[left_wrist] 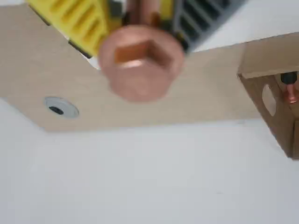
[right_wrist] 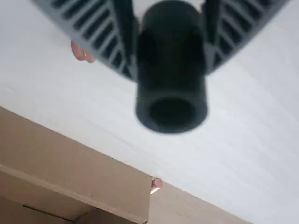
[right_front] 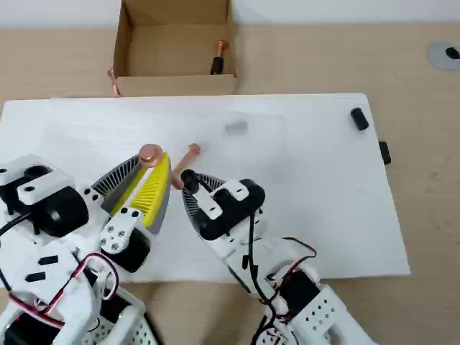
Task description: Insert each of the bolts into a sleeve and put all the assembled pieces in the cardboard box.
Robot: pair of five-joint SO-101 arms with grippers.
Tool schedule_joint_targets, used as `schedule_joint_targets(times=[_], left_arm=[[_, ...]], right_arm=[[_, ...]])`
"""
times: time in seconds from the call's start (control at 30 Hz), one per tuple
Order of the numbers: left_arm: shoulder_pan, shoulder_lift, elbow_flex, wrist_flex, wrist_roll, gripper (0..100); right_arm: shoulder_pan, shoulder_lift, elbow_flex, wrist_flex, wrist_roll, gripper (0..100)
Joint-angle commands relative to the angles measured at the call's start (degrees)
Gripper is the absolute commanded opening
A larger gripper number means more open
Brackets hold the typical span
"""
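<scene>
High view: the left gripper (right_front: 150, 159) is clamped on a copper bolt (right_front: 150, 153) above the white board (right_front: 309, 215). Just beside it, the right gripper (right_front: 189, 180) is closed on a black sleeve (right_front: 189, 176). A second bolt (right_front: 190, 154) lies on the board near the right gripper. The box (right_front: 122, 43) sits beyond the board and holds one assembled piece (right_front: 218, 56). A third bolt (right_front: 113, 81) rests at its outer corner. A spare sleeve (right_front: 359, 118) lies on the board, another sleeve (right_front: 384, 152) at its edge.

bolt (left_wrist: 140, 60) shank hidden in left claw (left_wrist: 142, 14), sleeve (right_wrist: 171, 88) rear hidden in right claw (right_wrist: 170, 28); cardboard box (right_front: 175, 85) cropped at top edge
</scene>
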Motion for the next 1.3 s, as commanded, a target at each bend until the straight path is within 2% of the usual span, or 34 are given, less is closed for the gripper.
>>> schedule_joint_targets(times=[0.0, 0.3, 0.6, 0.97, 1.13, 1.27], left_arm=[[0.62, -0.31, 3.78, -4.22, -2.73, 1], [-3.43, -0.31, 21.54, -25.67, -3.25, 1], [-7.3, -0.31, 26.64, -33.23, -3.25, 1], [-7.21, -0.31, 27.43, -33.49, -0.18, 1], [-7.12, -0.22, 27.6, -25.85, -0.09, 1], [-7.38, -0.31, 28.4, -24.97, 0.0, 1]], right_arm=[[-0.75, -1.1, 0.13, 0.09, -0.44, 1.0], [-0.75, -1.19, 0.13, 0.09, -0.44, 1.0], [-0.75, -1.19, 0.13, 0.09, -0.44, 0.9], [-0.75, -1.19, 0.13, 0.09, -0.44, 0.9], [-0.75, -1.19, 0.13, 0.09, -0.44, 0.9], [-0.75, -1.19, 0.13, 0.09, -0.44, 0.9]])
